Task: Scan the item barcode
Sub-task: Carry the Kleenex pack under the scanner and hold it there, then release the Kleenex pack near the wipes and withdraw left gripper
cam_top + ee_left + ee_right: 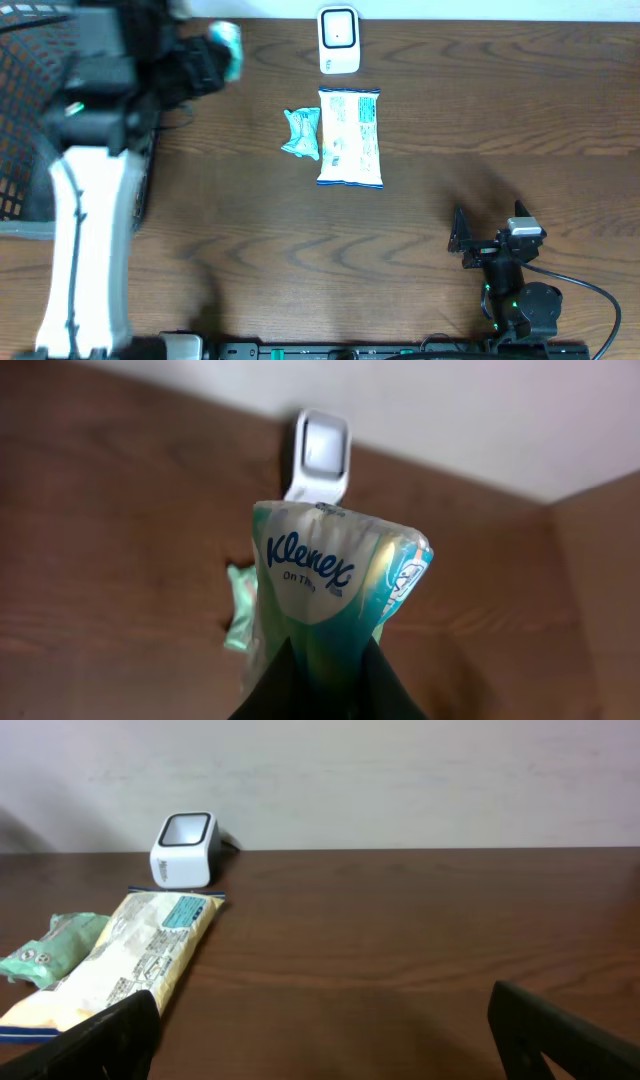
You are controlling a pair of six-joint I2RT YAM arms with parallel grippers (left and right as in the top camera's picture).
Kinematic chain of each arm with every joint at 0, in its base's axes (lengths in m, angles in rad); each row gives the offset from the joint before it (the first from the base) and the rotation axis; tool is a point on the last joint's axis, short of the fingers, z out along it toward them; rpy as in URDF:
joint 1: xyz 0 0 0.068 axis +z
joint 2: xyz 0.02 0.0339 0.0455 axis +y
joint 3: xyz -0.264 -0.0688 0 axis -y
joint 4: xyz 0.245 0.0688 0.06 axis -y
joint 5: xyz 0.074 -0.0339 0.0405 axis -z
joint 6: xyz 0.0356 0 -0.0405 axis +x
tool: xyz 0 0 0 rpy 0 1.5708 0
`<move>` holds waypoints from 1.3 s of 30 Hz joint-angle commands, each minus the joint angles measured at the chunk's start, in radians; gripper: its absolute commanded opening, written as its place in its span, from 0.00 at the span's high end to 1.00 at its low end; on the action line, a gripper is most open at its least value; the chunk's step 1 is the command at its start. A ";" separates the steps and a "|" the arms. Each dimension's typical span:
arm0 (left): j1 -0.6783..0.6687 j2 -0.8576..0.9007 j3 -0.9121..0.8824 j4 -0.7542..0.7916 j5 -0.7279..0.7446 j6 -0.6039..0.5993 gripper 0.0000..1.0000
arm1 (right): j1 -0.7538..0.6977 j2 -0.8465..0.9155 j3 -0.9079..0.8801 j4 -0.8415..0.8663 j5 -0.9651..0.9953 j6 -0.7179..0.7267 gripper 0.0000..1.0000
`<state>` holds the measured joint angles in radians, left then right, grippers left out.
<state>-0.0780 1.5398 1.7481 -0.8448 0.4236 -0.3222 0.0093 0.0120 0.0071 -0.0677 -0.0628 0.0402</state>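
Note:
My left gripper (205, 62) (330, 685) is shut on a teal and white Kleenex tissue pack (226, 44) (335, 590), held up above the table's far left. In the left wrist view the pack stands upright with the white barcode scanner (323, 452) right behind its top. The scanner (339, 40) (184, 848) sits at the table's far edge, in the middle. My right gripper (487, 225) (325, 1030) rests open at the near right with nothing between its fingers (110, 1040).
A long white and blue packet (350, 137) (130, 960) and a small teal packet (301, 133) (50, 952) (238, 610) lie side by side in front of the scanner. A grey plastic basket (20, 130) stands at the left edge.

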 commanded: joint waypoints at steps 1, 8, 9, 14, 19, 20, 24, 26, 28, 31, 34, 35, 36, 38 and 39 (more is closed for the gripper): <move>-0.071 0.095 0.008 -0.006 -0.189 -0.013 0.92 | -0.016 -0.005 -0.001 -0.004 0.004 0.004 0.01; -0.151 0.305 0.008 -0.005 -0.517 -0.013 0.93 | -0.016 -0.005 -0.001 -0.004 0.004 0.004 0.01; -0.156 0.336 0.008 -0.005 -0.518 -0.013 0.93 | -0.016 -0.005 -0.001 -0.004 0.004 0.004 0.01; -0.180 0.478 0.008 -0.016 -0.518 -0.013 0.92 | -0.016 -0.005 -0.001 -0.004 0.004 0.004 0.01; -0.201 0.551 0.008 -0.034 -0.514 -0.013 0.92 | -0.016 -0.005 -0.001 -0.004 0.004 0.004 0.01; -0.206 0.561 0.008 -0.034 -0.510 -0.013 0.92 | -0.016 -0.005 -0.001 -0.004 0.004 0.004 0.01; -0.228 0.570 0.008 -0.037 -0.510 -0.013 0.84 | -0.016 -0.005 -0.001 -0.004 0.004 0.004 0.01; -0.236 0.570 0.008 -0.037 -0.510 -0.013 0.54 | -0.016 -0.005 -0.001 -0.004 0.004 0.004 0.01; -0.238 0.570 0.008 -0.037 -0.511 -0.012 0.33 | -0.016 -0.005 -0.001 -0.004 0.004 0.004 0.01; -0.232 0.570 0.008 -0.036 -0.515 0.008 0.32 | -0.016 -0.005 -0.001 -0.004 0.004 0.004 0.01; -0.221 0.570 0.013 -0.037 -0.515 0.060 0.30 | -0.016 -0.005 -0.001 -0.004 0.004 0.004 0.01; -0.215 0.566 0.018 -0.044 -0.515 0.066 0.30 | -0.016 -0.005 -0.001 -0.004 0.004 0.004 0.01; -0.210 0.560 0.022 -0.050 -0.515 0.066 0.30 | -0.016 -0.005 -0.001 -0.004 0.004 0.004 0.01; -0.196 0.533 0.031 -0.061 -0.515 0.066 0.30 | -0.016 -0.005 -0.001 -0.004 0.004 0.004 0.01; -0.189 0.513 0.033 -0.061 -0.515 0.066 0.30 | -0.016 -0.005 -0.001 -0.004 0.004 0.003 0.01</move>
<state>-0.2920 2.1071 1.7489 -0.8970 -0.0746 -0.2836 0.0093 0.0120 0.0071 -0.0677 -0.0628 0.0402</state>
